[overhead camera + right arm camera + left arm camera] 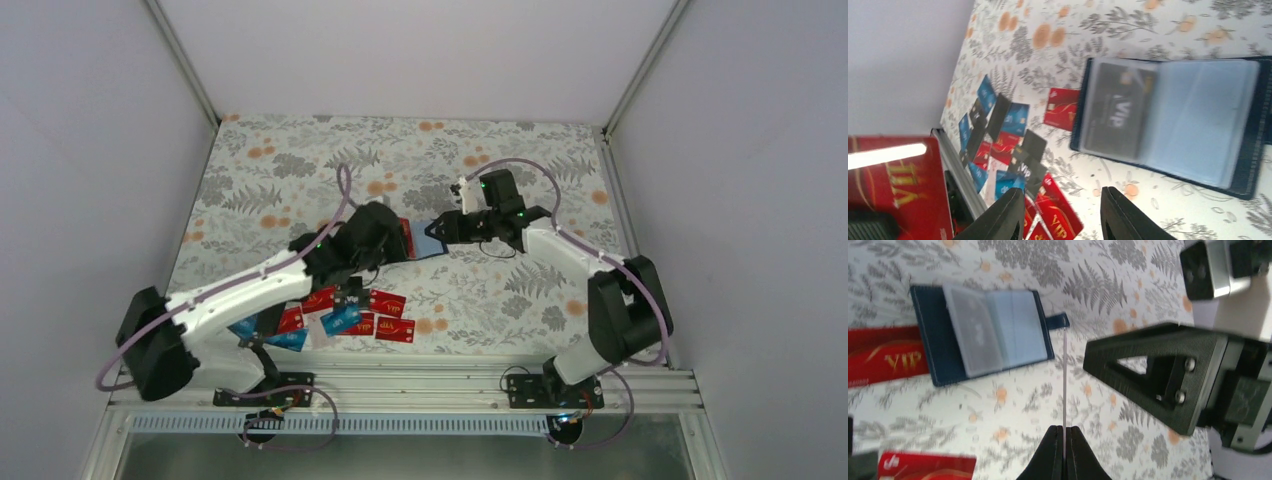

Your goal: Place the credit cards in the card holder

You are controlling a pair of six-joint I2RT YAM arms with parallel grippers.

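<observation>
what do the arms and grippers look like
The left arm and right arm have white links, chunky black joints and black bases. A purple cable loops along each. The left gripper and right gripper have black, tapered plastic fingers. A green light glows on the right wrist.

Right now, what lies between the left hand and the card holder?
Left wrist view: only the edge-on card pinched in the left hand, reaching toward the card holder and its snap tab, over bare floral cloth.
</observation>
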